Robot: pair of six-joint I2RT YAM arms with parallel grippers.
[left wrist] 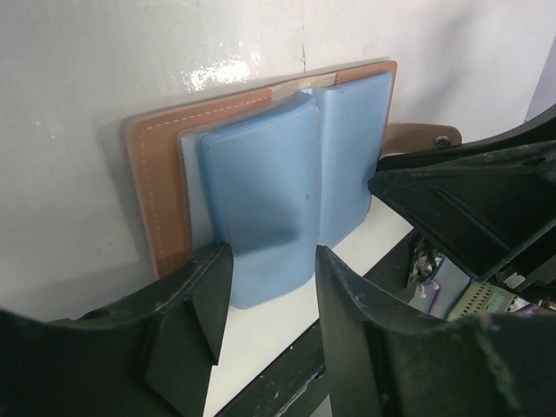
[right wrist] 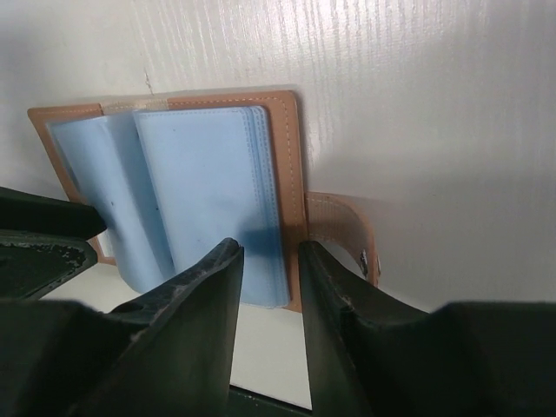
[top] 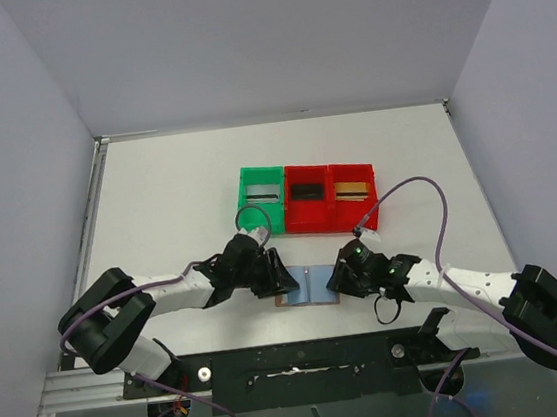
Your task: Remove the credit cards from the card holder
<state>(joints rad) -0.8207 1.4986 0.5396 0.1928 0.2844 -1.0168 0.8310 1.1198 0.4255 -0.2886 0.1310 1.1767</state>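
Observation:
The card holder (top: 309, 285) lies open and flat on the white table between my two grippers, brown outside with pale blue-grey pockets (left wrist: 261, 174). My left gripper (top: 279, 281) is low at its left half. Its jaws stand apart, on either side of the near corner of a raised blue pocket (left wrist: 271, 261). My right gripper (top: 335, 281) is at the right half, with a narrow gap between its jaws over the holder's near right edge (right wrist: 270, 252). The brown closing tab (right wrist: 343, 226) sticks out beside it. No credit cards show in the holder.
A green bin (top: 246, 187) and two red bins (top: 305, 173) (top: 352, 170) stand in a row just behind the holder, each with a flat grey, dark or gold piece inside. The table's near edge and a black rail (top: 297, 367) run close under both grippers.

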